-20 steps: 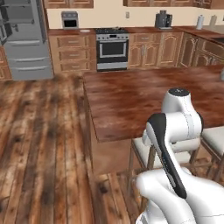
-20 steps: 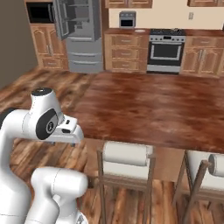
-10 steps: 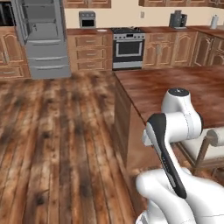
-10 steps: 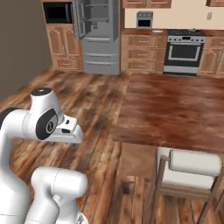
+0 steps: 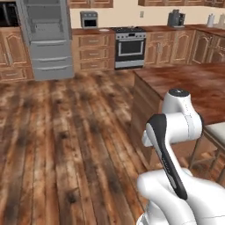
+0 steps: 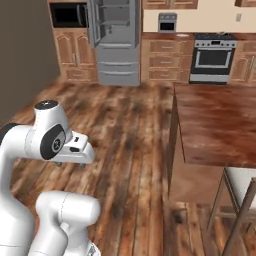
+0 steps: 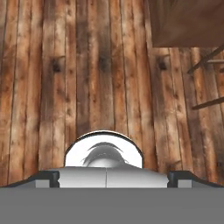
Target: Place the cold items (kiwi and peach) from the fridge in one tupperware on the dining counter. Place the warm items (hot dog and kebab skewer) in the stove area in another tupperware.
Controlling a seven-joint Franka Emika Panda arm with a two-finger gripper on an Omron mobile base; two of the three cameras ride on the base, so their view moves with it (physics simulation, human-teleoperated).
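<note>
From the left base view: fridge (image 5: 47, 39) far left with doors open, stove area (image 5: 130, 44) far centre, dining counter (image 5: 193, 85) near right with its corner jutting toward the arm and a stool (image 5: 215, 136) beside it, broad wood floor (image 5: 66, 140) open between. From the right base view: fridge (image 6: 117, 42) far ahead, stove area (image 6: 212, 55) far right, dining counter (image 6: 220, 125) edge at right, free floor at left. From the hand view: gripper (image 7: 106, 177) pointed down at floorboards, fingers spread wide, holding nothing; kiwi and peach not discernible.

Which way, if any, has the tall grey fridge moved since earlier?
No. The tall grey fridge stays beside the wooden drawer cabinets; the whole view shifted.
</note>
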